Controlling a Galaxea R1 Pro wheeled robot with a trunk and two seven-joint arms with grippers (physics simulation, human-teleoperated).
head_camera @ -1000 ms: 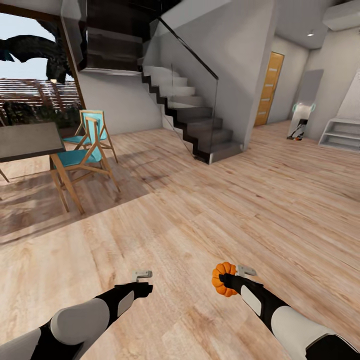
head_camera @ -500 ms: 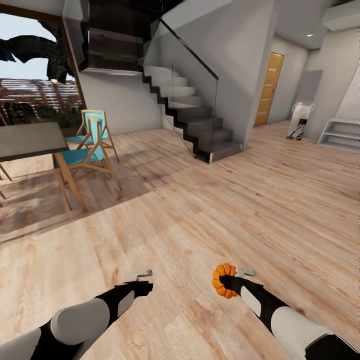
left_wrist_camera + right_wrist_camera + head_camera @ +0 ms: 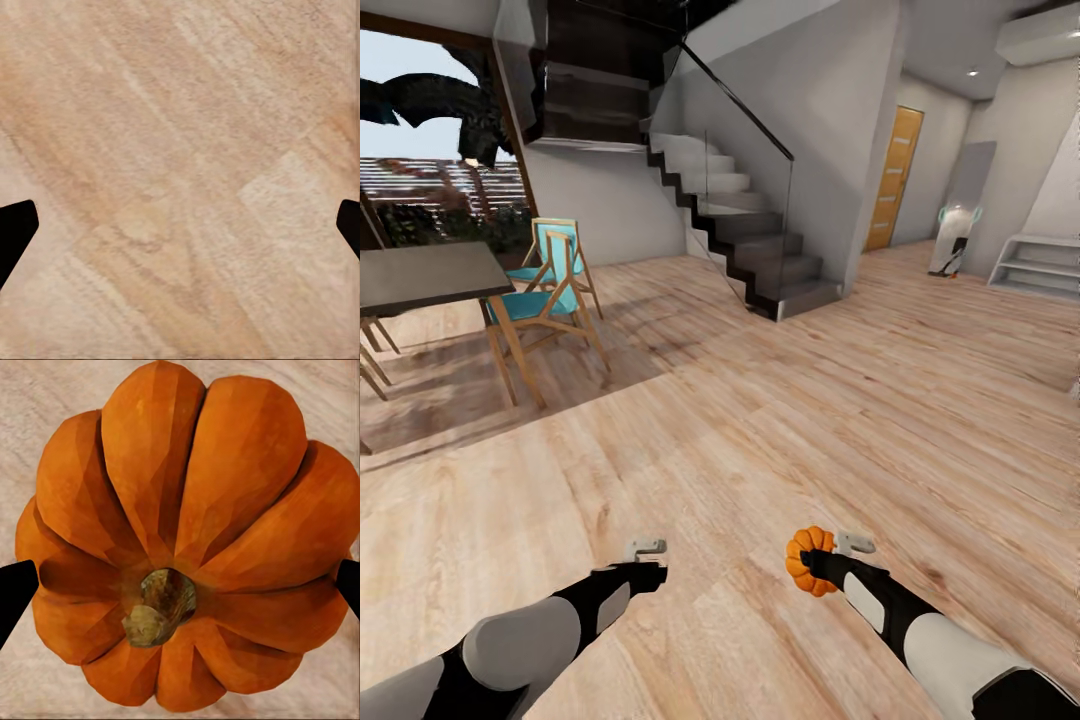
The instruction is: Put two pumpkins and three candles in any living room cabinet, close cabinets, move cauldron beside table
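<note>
A small orange ribbed pumpkin (image 3: 807,560) hangs above the wood floor at lower centre-right of the head view, with my right gripper (image 3: 812,566) shut on it. The right wrist view looks straight at the pumpkin (image 3: 187,540) and its dark stem, a black fingertip at each side. My left gripper (image 3: 647,566) is held out over the floor at lower left, open, with bare planks between its fingertips (image 3: 15,232). The candles, cabinet, cauldron and coffee table are out of view.
A dark dining table (image 3: 420,277) with teal-seated wooden chairs (image 3: 550,295) stands at the left by a large window. A staircase (image 3: 745,235) with a glass rail rises at centre back. An orange door (image 3: 890,180) and white low shelves (image 3: 1035,265) lie at the far right.
The whole view has drawn slightly back, so the table and chairs sit further right in the picture. Both arms keep their pose, the pumpkin still held.
</note>
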